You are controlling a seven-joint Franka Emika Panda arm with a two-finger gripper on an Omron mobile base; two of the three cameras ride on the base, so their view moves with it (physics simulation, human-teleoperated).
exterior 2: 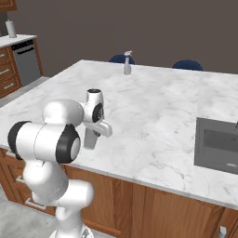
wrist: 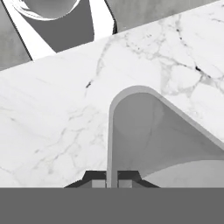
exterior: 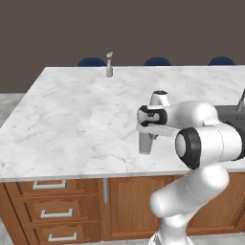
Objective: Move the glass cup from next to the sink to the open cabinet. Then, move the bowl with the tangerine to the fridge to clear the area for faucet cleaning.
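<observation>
1. End effector (exterior: 145, 141) is clamped on the glass cup (exterior: 145, 144), pinching its rim.
2. Cup hangs just above the white marble counter (exterior: 76, 119), near its front edge, well left of the sink (exterior 2: 216, 145).
3. Pump dispenser (exterior: 109, 65) sits at the counter's far edge.

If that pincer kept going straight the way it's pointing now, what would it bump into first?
The pincer, shut on the glass cup, points down at the marble counter. The cup's bottom would probably meet that marble first; the gap is unclear.

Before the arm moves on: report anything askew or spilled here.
Nothing is spilled. The glass cup hangs in the gripper above the marble counter, roughly upright; the pump dispenser stands upright at the far edge.
</observation>
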